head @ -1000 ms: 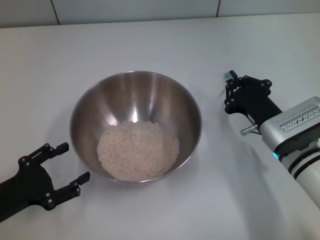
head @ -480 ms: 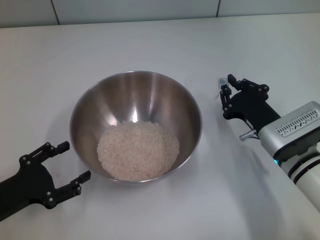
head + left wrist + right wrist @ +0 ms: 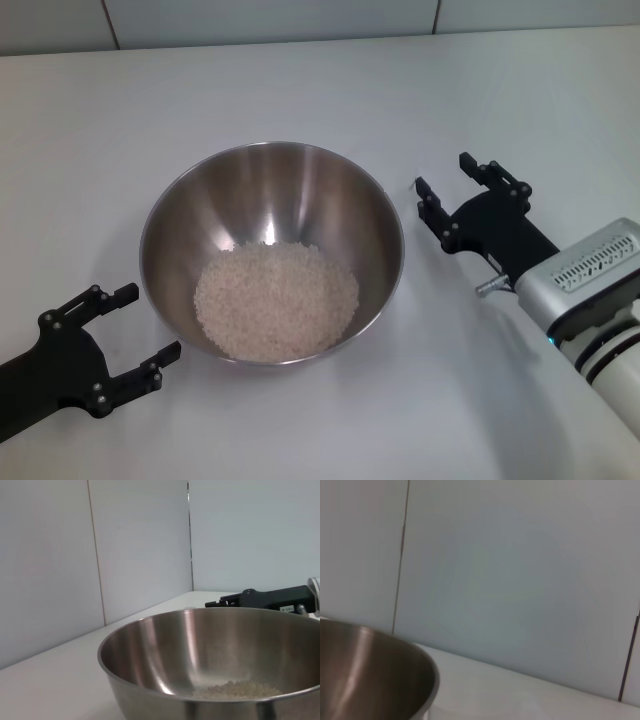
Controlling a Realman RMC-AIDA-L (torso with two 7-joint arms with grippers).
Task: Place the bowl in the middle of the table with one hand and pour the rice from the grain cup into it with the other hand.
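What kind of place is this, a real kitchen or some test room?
Probably a test bench, not a kitchen: a plain white table against bare panelled walls, holding only a steel bowl of rice, with the left pincer and right pincer open beside it.

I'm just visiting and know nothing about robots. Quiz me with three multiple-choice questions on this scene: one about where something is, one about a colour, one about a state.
1. Where is the rice?
A. Inside the bowl
B. Spilled on the table
C. In the right gripper

2. What colour are the grippers?
A. White
B. Red
C. Black

3. How does the left gripper stand?
A. Shut on the bowl
B. Open, beside the bowl
C. Open, down in the rice

Answers:
1. A, the pale grains lie in the bowl's bottom.
2. C, both are black.
3. B, its fingers are spread, apart from the rim.
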